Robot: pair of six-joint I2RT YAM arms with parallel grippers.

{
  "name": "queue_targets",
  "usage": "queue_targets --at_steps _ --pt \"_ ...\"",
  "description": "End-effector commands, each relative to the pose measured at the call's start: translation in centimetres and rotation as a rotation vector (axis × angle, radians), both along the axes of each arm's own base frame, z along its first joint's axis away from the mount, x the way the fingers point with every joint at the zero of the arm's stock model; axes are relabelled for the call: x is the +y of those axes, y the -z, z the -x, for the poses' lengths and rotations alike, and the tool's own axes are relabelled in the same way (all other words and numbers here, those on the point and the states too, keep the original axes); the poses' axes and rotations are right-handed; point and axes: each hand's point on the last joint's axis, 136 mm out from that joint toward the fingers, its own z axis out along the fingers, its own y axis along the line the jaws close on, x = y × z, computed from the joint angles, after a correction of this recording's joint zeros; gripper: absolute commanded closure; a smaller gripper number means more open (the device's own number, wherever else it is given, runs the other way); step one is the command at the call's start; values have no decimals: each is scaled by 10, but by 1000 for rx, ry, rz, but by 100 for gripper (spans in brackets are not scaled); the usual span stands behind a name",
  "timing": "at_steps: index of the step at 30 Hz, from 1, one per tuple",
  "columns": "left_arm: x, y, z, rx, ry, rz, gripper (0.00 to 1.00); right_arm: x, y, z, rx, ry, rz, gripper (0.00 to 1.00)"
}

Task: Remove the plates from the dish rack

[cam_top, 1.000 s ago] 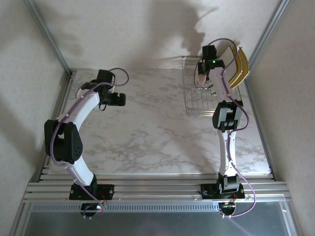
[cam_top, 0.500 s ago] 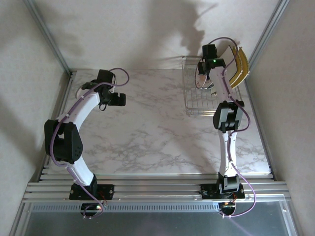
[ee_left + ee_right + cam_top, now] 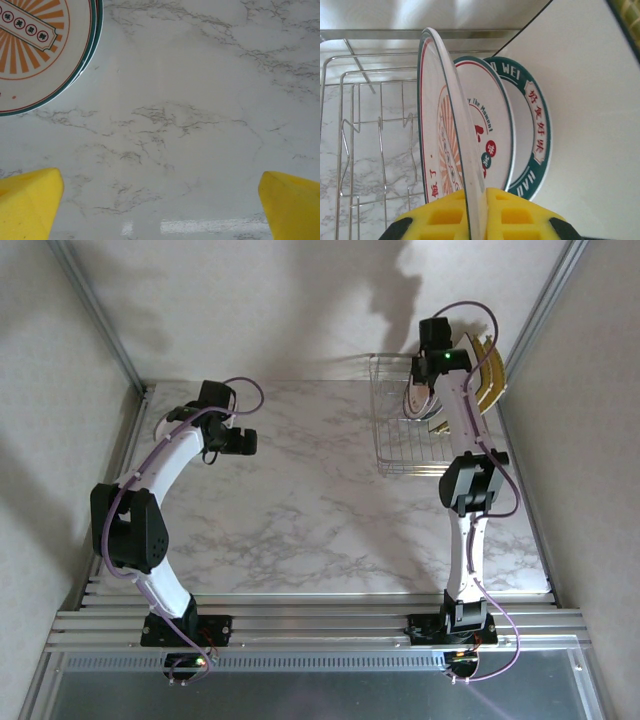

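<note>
My right gripper (image 3: 477,210) is shut on the rim of a round white plate (image 3: 447,125) with a dark green edge, held upright over the dish rack (image 3: 350,130). Close behind it stand two more round plates (image 3: 492,125), the rear one with a wide green rim (image 3: 537,135), then a large white square plate (image 3: 590,100). From above, the right gripper (image 3: 425,375) hangs over the wire rack (image 3: 395,450), with yellow square plates (image 3: 492,375) leaning at its right. My left gripper (image 3: 160,200) is open over bare marble, beside stacked round plates (image 3: 40,50) lying flat.
The marble table (image 3: 300,500) stretches between the arms. Metal frame posts (image 3: 540,310) and walls stand close behind and to the right of the rack. The left arm (image 3: 150,480) is folded over the table's left side.
The right wrist has risen and shifted toward the back wall with the round plate in its grip. The left arm has not moved.
</note>
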Motion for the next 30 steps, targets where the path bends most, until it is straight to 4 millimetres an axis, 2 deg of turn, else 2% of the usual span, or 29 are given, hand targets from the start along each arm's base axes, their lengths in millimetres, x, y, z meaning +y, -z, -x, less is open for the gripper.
queue_targets --at_steps 1,4,14,23,30 --pt "0 -6 0 -1 13 -31 1 -4 -53 23 -78 10 17 100" --pt "1 -7 1 -4 11 -33 0 1 -66 36 -94 -8 -1 100" --pt "3 -6 4 1 -1 -40 1 34 -82 86 -91 -120 -182 100" --pt "2 -5 4 -3 -2 -35 0 96 -97 134 -102 -341 -571 100" --pt "3 -4 5 -3 -1 -39 0 122 -95 157 -97 -450 -841 100"
